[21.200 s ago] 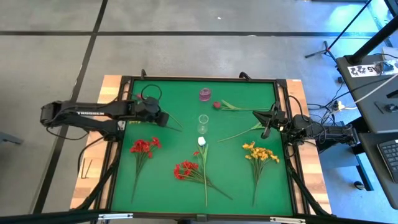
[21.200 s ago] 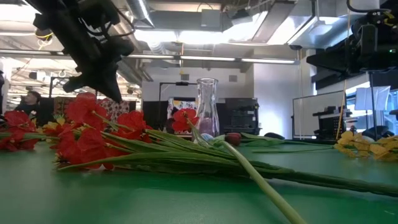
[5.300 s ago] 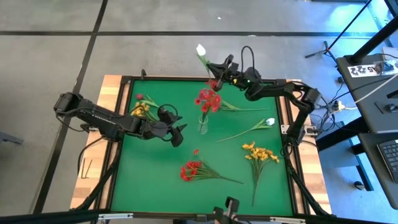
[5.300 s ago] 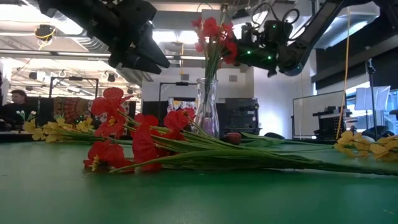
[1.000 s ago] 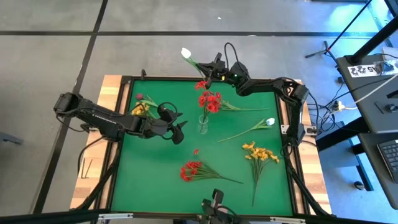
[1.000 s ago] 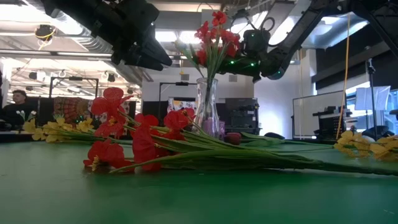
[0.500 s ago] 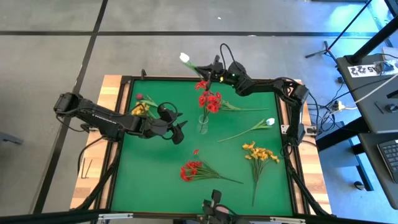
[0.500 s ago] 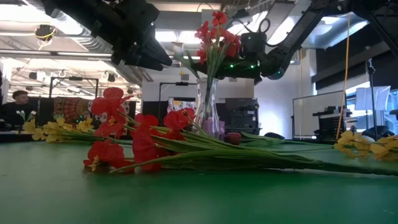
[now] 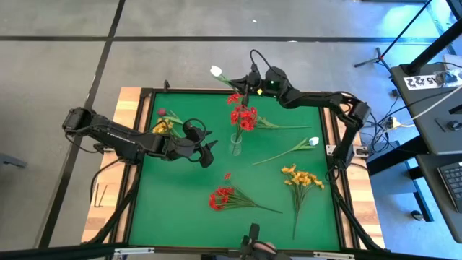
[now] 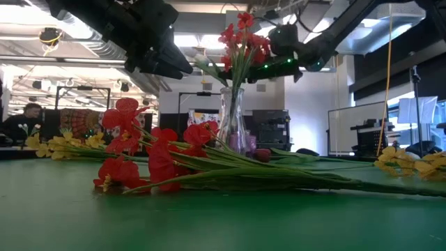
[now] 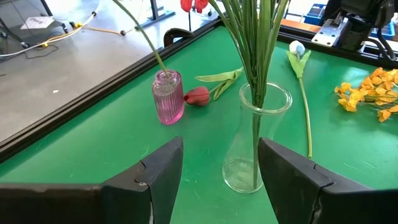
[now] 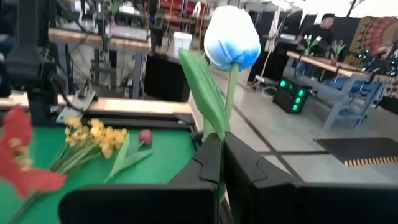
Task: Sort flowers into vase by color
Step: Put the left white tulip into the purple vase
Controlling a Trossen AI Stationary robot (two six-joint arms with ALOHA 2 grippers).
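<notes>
So from the high view, the green tabletop (image 9: 180, 209) has a clear vase (image 9: 235, 144) near the middle with red flowers (image 9: 243, 117) standing in it. The right gripper (image 9: 244, 85) is up over the far edge, fingers clamped on the stem of a white tulip (image 9: 215, 71) whose bud pokes out past the edge. The left gripper (image 9: 210, 153) sits just beside the vase, fingers apart and holding nothing. Lying loose: a red bunch (image 9: 219, 198) in front, a yellow bunch (image 9: 301, 177) toward the right, a second white tulip (image 9: 312, 141) near the right edge, and a yellow sprig with a pink bud (image 9: 163, 124) behind the left arm. Low view shows the red bunch (image 10: 139, 157) flat in front and the vase (image 10: 232, 125) upright behind it with red blooms on top. Left wrist view looks straight at the vase (image 11: 256, 140) between its spread fingers (image 11: 163, 168), with a small pink bottle (image 11: 168, 97) and a dark red tulip (image 11: 198, 96) beyond. Right wrist view has the white tulip (image 12: 231, 37) standing up out of the pinched fingers (image 12: 208, 162).
</notes>
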